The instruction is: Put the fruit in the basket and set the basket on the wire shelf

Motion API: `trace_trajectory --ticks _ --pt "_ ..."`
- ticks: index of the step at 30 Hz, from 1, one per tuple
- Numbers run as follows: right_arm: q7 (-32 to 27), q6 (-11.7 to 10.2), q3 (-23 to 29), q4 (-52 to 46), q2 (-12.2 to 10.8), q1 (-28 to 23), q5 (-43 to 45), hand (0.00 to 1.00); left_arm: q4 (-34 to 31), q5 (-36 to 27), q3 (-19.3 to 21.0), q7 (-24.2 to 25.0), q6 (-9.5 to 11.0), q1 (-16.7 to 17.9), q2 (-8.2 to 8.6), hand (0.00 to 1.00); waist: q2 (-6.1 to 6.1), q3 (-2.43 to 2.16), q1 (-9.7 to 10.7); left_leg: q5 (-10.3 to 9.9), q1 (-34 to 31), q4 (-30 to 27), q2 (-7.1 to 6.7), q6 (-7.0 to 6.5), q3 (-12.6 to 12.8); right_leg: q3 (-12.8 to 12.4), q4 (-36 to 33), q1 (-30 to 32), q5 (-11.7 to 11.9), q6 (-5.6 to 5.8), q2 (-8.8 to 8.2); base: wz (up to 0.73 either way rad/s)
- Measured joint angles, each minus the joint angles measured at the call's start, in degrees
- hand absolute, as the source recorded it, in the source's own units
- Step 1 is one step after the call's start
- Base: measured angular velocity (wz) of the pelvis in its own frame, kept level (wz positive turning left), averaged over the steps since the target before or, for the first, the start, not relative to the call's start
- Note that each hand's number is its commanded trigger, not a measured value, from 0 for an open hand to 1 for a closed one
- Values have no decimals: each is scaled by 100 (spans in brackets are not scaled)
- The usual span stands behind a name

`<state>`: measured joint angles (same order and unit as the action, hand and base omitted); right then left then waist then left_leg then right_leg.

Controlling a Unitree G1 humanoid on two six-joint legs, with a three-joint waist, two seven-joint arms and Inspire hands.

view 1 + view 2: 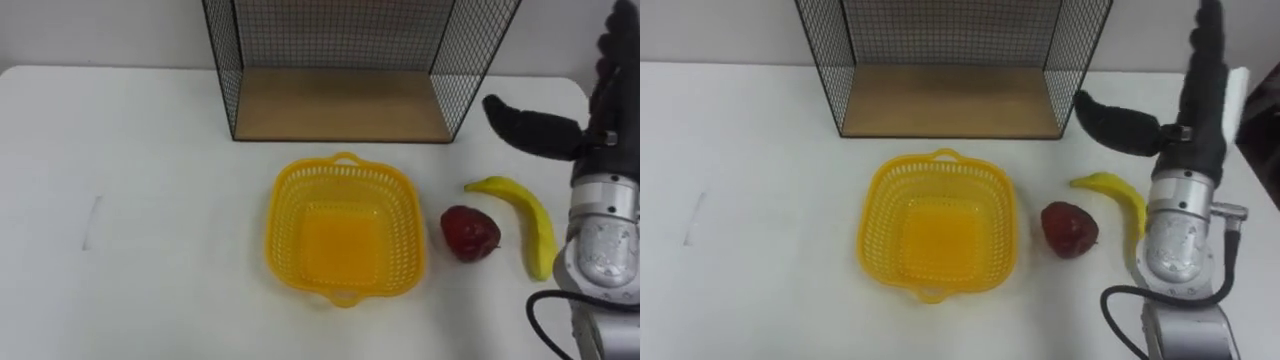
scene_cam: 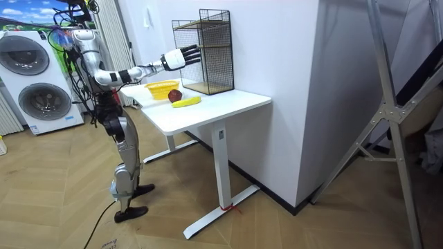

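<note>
A yellow plastic basket [image 1: 343, 232] [image 1: 938, 225] sits empty in the middle of the white table [image 1: 130, 180]. To its right lies a dark red fruit [image 1: 469, 233] [image 1: 1069, 229], and beyond that a yellow banana [image 1: 525, 220] [image 1: 1120, 200]. My right hand [image 1: 560, 125] [image 1: 1185, 105] hovers above the banana at the right edge, open, fingers straight and thumb spread, holding nothing. The wire shelf [image 1: 340, 100] [image 1: 945, 95] with a wooden floor stands behind the basket. In the room view the right hand [image 2: 176, 59] is raised over the table in front of the shelf [image 2: 208, 52].
I stand at the table's long side, seen in the room view, with washing machines [image 2: 31, 76] behind me. A faint pencil-like mark [image 1: 92, 222] lies on the table's left part. The wall is just behind the shelf.
</note>
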<state>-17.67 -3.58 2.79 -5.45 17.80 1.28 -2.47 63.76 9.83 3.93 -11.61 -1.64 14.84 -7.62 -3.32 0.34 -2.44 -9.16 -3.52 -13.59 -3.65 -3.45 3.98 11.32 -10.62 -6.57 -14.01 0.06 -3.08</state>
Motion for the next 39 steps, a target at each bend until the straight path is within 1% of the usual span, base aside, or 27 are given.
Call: trace_trajectory --ticks 1,3,6,9,12,16,18,22,26,32,39 --pt "107 1 -20 6 0 0 -8 0 -1 0 -18 0 -57 7 -15 0 27 -15 -1 3 -3 2 -3 -4 -6 14 0 0 0 0 -2 5" --pt "250 1 -48 8 3 0 -37 0 -10 1 -24 0 -103 19 -27 0 43 -25 -1 5 6 1 -1 -4 -14 36 2 -14 0 0 0 4" --pt "442 5 -56 24 11 1 -115 0 -23 12 -83 4 -108 22 -25 0 42 -25 3 7 17 -5 2 -1 -13 55 3 -37 0 0 8 4" --pt "587 5 -79 55 16 0 -171 0 -36 187 -89 9 -109 31 -25 0 38 -24 34 7 26 -19 -2 -1 -24 99 3 -103 1 0 6 4" --pt "703 6 -164 275 16 -6 -180 0 -90 224 -90 7 -120 56 -33 0 20 -11 55 7 111 -20 -6 -2 -29 137 11 -172 1 1 -2 1" --pt "925 69 -177 590 15 -14 -168 0 -198 235 -152 7 -126 54 -33 0 0 -8 43 8 108 -14 -6 -4 -82 148 0 -176 1 0 -3 0" --pt "963 69 -178 688 15 -14 -161 0 -199 291 -187 7 -127 54 -32 0 -7 -9 49 10 107 -20 -8 -9 -82 155 1 -176 1 0 -4 0" --pt "1036 68 -158 789 -1 -184 -190 0 -186 380 -186 7 -84 96 -32 0 -21 -10 59 12 120 -38 -12 -11 -89 158 2 -219 3 -2 -4 0" --pt "1038 67 -108 940 -41 -235 -416 0 -192 381 -186 29 -70 125 -26 0 -16 -12 83 12 88 -80 -8 -14 -87 178 1 -187 4 -2 -6 0" --pt "1033 63 89 933 -41 -235 -571 0 -256 383 -183 188 -66 157 -12 0 7 -32 85 18 5 -118 -2 -24 -89 199 0 -126 20 -10 -3 0" --pt "1031 60 111 930 -40 -236 -580 0 -239 387 -171 221 -56 160 -4 0 13 -44 83 21 16 -118 -3 -29 -77 171 -6 -129 28 -9 -2 0"
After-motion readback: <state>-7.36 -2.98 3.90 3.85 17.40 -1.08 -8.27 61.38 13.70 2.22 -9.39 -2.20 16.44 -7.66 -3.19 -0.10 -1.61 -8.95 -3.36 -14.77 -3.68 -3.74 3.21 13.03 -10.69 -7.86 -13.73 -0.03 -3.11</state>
